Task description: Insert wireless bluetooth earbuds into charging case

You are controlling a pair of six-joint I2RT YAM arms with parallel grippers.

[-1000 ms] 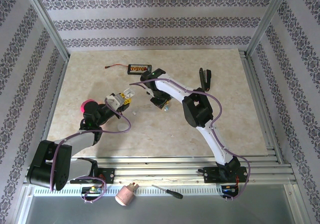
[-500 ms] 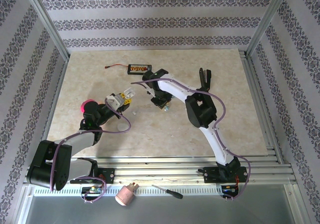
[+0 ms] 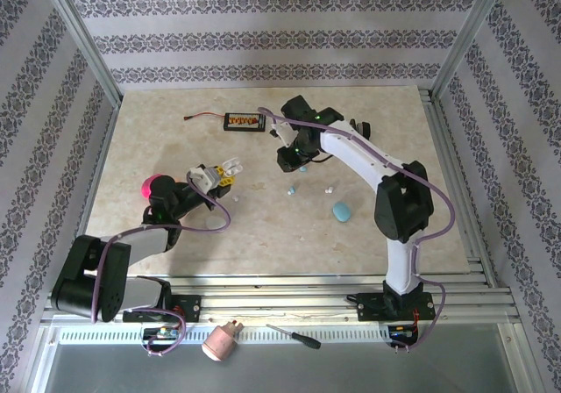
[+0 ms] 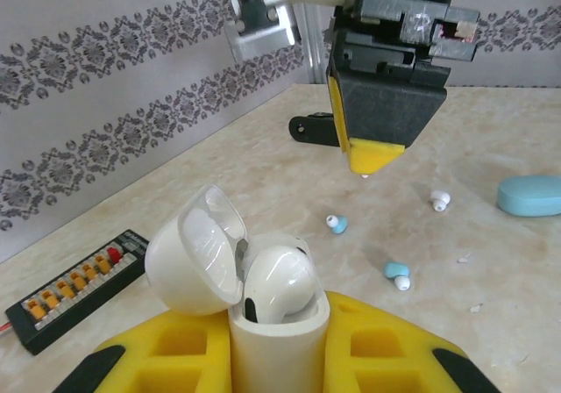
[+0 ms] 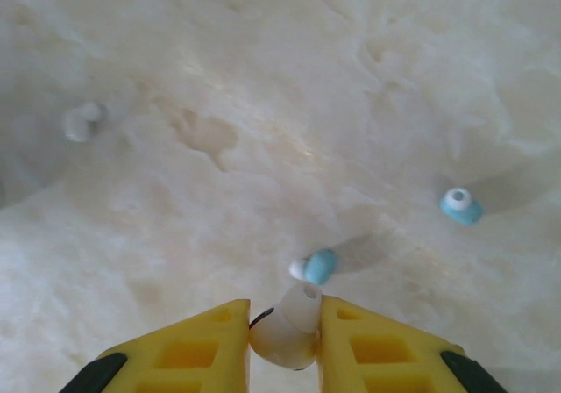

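On the left of the table (image 3: 412,147), my left gripper (image 3: 226,170) is clamped on the white case (image 4: 272,340). The case stands upright between the yellow fingers, with its lid (image 4: 197,253) swung open to one side. A white bud (image 4: 279,275) sits in the case's open mouth.

Farther out, near the middle, my right gripper (image 5: 285,323) hangs well above the surface. Its jaws are pinched on a second white bud (image 5: 282,336), which is held clear of the table. In the right wrist view a blue bud (image 5: 317,266) lies on the table just past the held one. Another blue bud (image 5: 459,206) lies off to its right. A loose white bud (image 5: 83,121) lies well apart to the left.

From above, the blue case (image 3: 341,210) lies flat on the table near the loose buds, on my right arm's side. Toward the far edge I see a black connector board (image 3: 244,122) with a thin lead trailing from it. A pink thing (image 3: 153,182) sits just beside my left arm; I cannot tell what it is. A screwdriver (image 3: 294,338) lies on the near rail.
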